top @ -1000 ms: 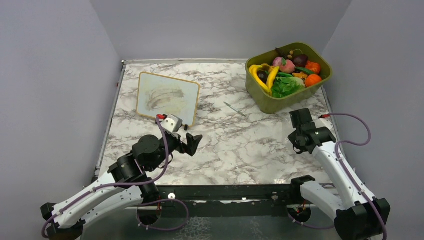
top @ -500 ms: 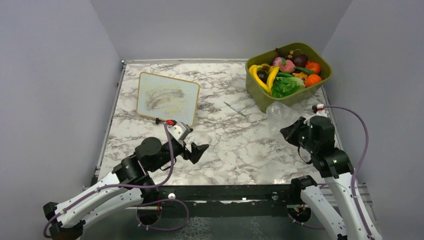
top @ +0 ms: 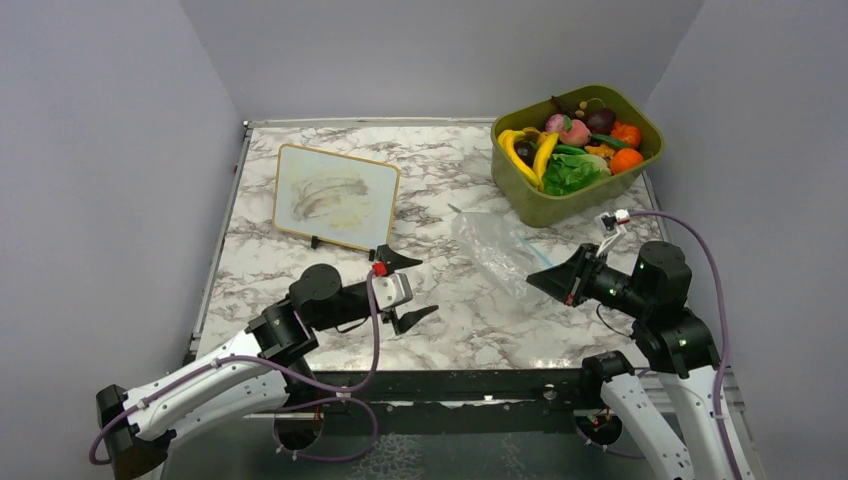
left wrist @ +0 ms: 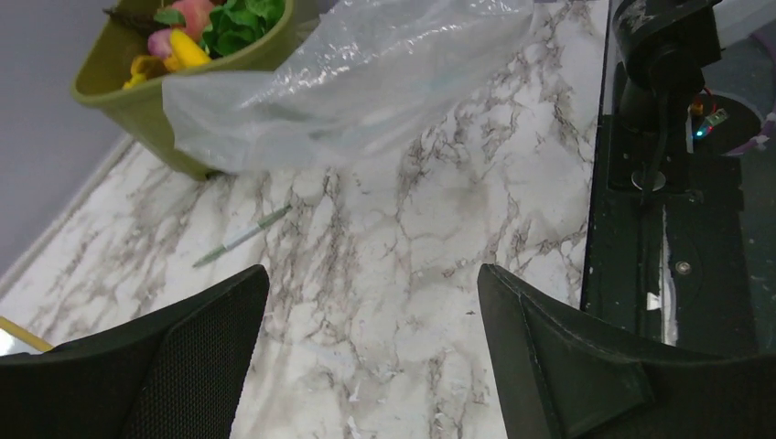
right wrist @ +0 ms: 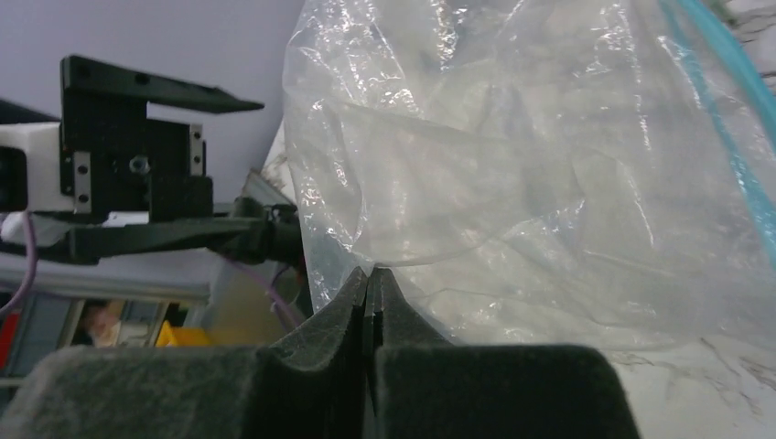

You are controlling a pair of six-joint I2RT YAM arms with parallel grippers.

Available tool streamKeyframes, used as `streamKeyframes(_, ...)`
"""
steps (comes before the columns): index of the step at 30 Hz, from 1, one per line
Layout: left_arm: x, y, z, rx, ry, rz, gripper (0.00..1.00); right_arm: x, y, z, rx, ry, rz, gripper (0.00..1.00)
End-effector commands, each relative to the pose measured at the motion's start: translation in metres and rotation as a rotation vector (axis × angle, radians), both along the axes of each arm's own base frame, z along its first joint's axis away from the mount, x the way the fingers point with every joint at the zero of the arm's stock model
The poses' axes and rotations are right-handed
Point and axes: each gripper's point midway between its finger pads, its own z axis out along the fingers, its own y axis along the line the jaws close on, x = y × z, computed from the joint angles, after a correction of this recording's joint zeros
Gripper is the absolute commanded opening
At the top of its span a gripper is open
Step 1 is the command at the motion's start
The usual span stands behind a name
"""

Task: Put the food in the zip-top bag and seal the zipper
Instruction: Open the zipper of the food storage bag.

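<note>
The zip-top bag (top: 488,246) is a clear crinkly pouch stretched over the marble right of centre. My right gripper (top: 534,281) is shut on a corner of it, and in the right wrist view the fingertips pinch the film of the bag (right wrist: 512,183) at the right gripper (right wrist: 371,273). The teal zipper (right wrist: 725,114) runs along the bag's far edge. My left gripper (top: 421,288) stands open and empty, facing the bag (left wrist: 366,82) from the left; only marble shows across the left gripper (left wrist: 371,274). The food (top: 572,150), with green lettuce, yellow and orange pieces, lies in the olive-green tub (top: 545,207).
A wood-framed white board (top: 337,197) leans at the back left. A thin pen (top: 468,217) lies on the marble between the board and the tub, and the pen (left wrist: 242,236) also shows in the left wrist view. The black base rail (top: 450,384) runs along the near edge.
My right arm has swung up and left, dragging the bag from beside the tub out over the table. The left gripper has moved right, turned toward the bag, and narrowed slightly.
</note>
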Motion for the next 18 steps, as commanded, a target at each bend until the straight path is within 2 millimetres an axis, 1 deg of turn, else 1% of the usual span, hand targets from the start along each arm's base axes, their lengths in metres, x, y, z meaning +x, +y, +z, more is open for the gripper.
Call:
streamKeyframes(1, -0.003, -0.015, 0.049, -0.021, -0.244, -0.120, 0.87, -0.028, 0.026, 0.015, 0.106, -0.033, 0.241, 0.01)
streamKeyframes(4, -0.010, -0.023, 0.051, 0.033, -0.309, -0.215, 0.87, -0.032, 0.028, 0.023, 0.126, -0.052, 0.272, 0.01)
streamKeyframes(6, -0.011, -0.027, 0.054, 0.045, -0.350, -0.246, 0.87, -0.033, 0.030, 0.028, 0.132, -0.064, 0.293, 0.01)
streamKeyframes(11, -0.004, -0.027, 0.062, 0.077, -0.433, -0.239, 0.90, -0.020, 0.034, 0.034, 0.155, -0.066, 0.291, 0.01)
streamKeyframes(15, -0.002, -0.025, 0.067, 0.088, -0.476, -0.231, 0.91, -0.010, 0.038, 0.029, 0.158, -0.031, 0.303, 0.01)
streamKeyframes(18, -0.001, -0.027, 0.061, 0.111, -0.491, -0.243, 0.91, -0.007, 0.042, 0.022, 0.173, -0.003, 0.339, 0.01)
